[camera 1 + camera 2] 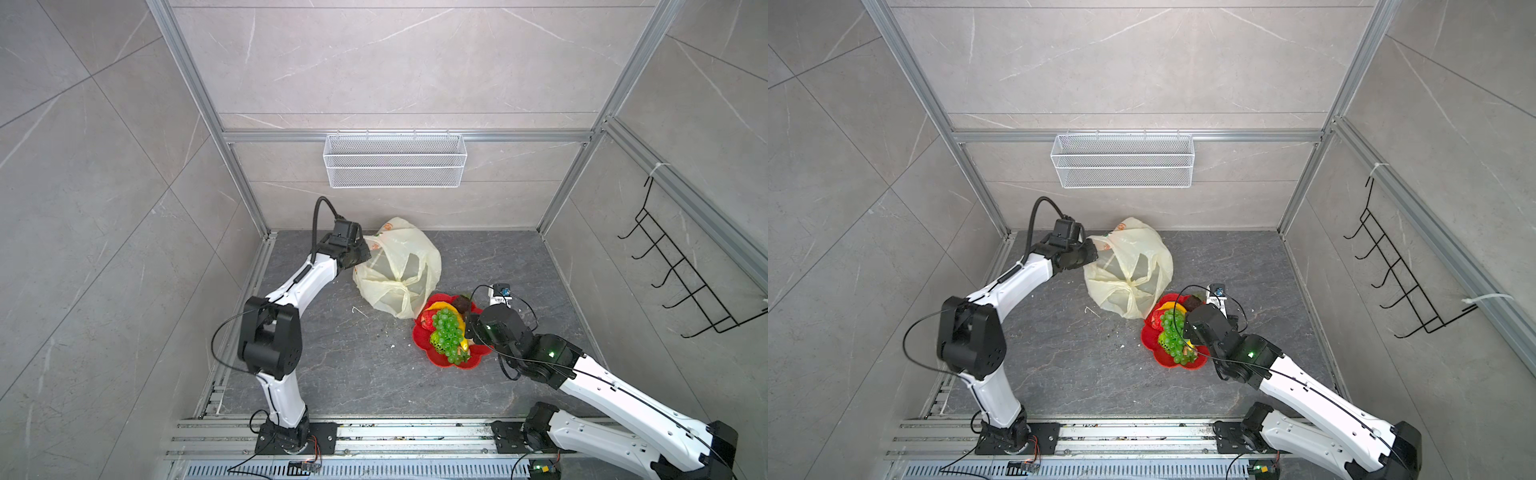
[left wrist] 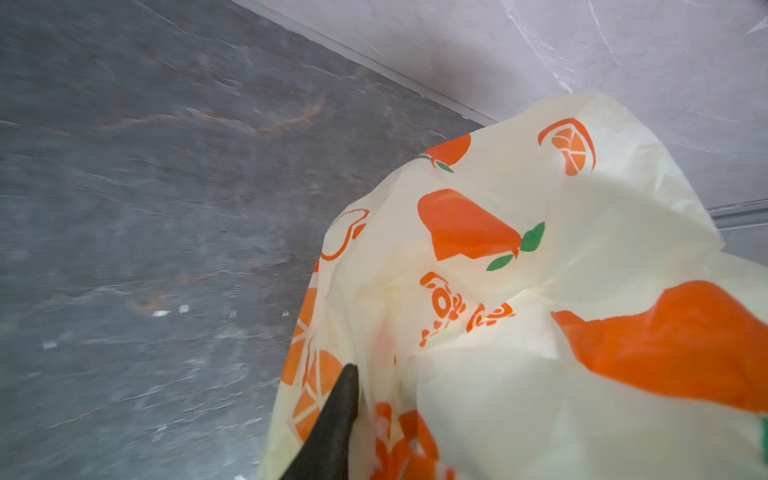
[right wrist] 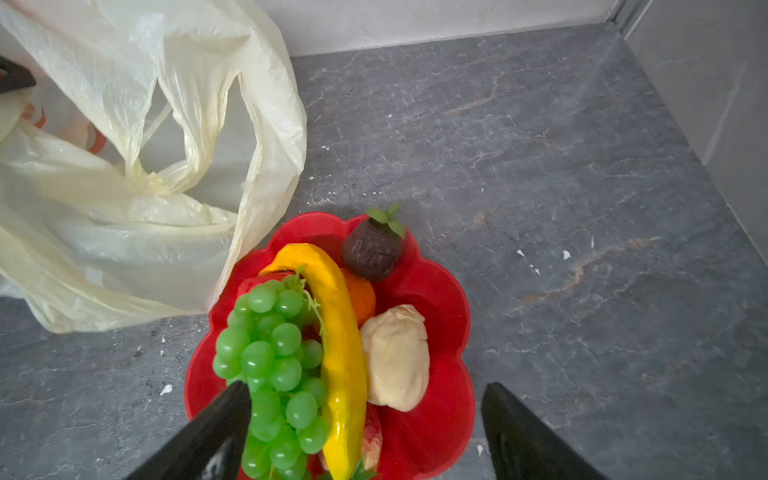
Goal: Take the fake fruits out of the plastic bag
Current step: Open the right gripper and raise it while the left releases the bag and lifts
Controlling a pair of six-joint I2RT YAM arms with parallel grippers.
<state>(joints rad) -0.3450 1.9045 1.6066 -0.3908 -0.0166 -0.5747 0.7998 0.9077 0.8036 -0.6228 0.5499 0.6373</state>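
Observation:
The plastic bag stands crumpled at the back of the dark floor, its handles knotted; no fruit shows through it. My left gripper is at the bag's upper left edge. In the left wrist view one black finger presses against the printed bag, and plastic hides the other. The fake fruits lie on a red flower-shaped plate: green grapes, banana, orange, dark maroon fruit and a pale peach one. My right gripper hangs open over the plate, holding nothing.
A white wire basket hangs on the back wall and a black hook rack on the right wall. The plate touches the bag's front right corner. Small white crumbs dot the floor.

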